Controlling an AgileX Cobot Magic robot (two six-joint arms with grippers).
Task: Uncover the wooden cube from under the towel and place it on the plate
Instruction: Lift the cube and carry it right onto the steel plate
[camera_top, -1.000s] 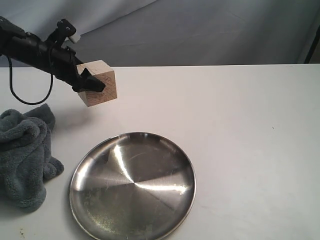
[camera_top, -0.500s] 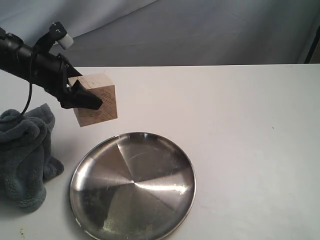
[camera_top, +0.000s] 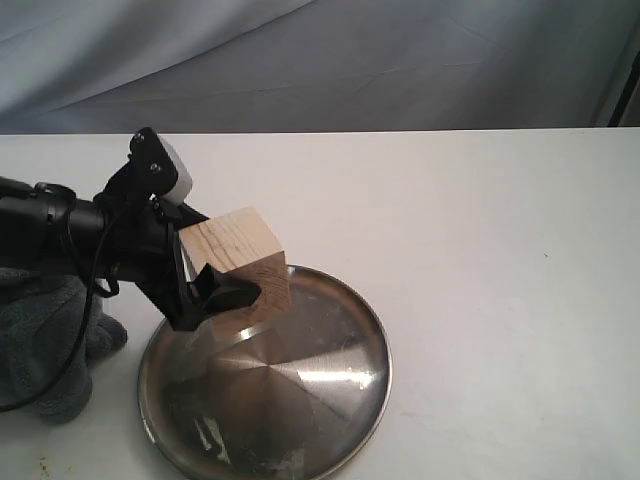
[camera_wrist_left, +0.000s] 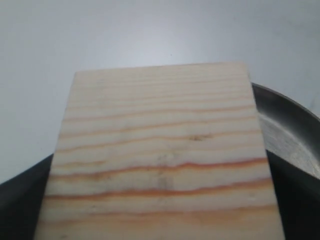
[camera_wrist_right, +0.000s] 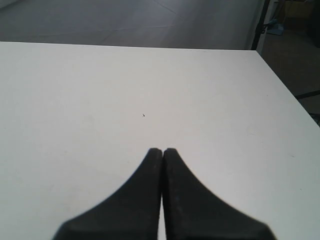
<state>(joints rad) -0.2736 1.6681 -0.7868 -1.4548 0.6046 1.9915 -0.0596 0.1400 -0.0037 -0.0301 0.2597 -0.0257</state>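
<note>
Wooden cube (camera_top: 235, 255): a pale, light-tan block of raw timber with sharp edges and flat, unfinished faces, gripped by the left jaws and held tilted over the far left part of the round stainless-steel plate (camera_top: 340, 400). Whether its lowest edge touches the plate cannot be told from the exterior view. The black left arm (camera_top: 60, 225) reaches in from the left, and its jaws are closed on two opposite faces of the block, one dark finger (camera_top: 232, 296) showing against the shaded side face. In the left wrist view the wooden cube (camera_wrist_left: 160, 160) fills most of the picture: creamy wood crossed by nearly parallel grain lines, thin and tan further out and broader and reddish-orange nearer the camera, with a small dark fleck near the middle.

Behind it the plate (camera_wrist_left: 290, 125) shows its raised, dull-grey rim. The dish is shallow and shiny, with bright streaks fanning from its centre and fine scratches. At the left edge a soft, fluffy grey-blue plush towel (camera_top: 50, 360) lies bunched on the smooth white table (camera_top: 480, 250), just beside the plate.

The right jaws are pressed together with nothing between them, their black tapered fingers (camera_wrist_right: 145, 200) meeting above the bare table (camera_wrist_right: 100, 90).
</note>
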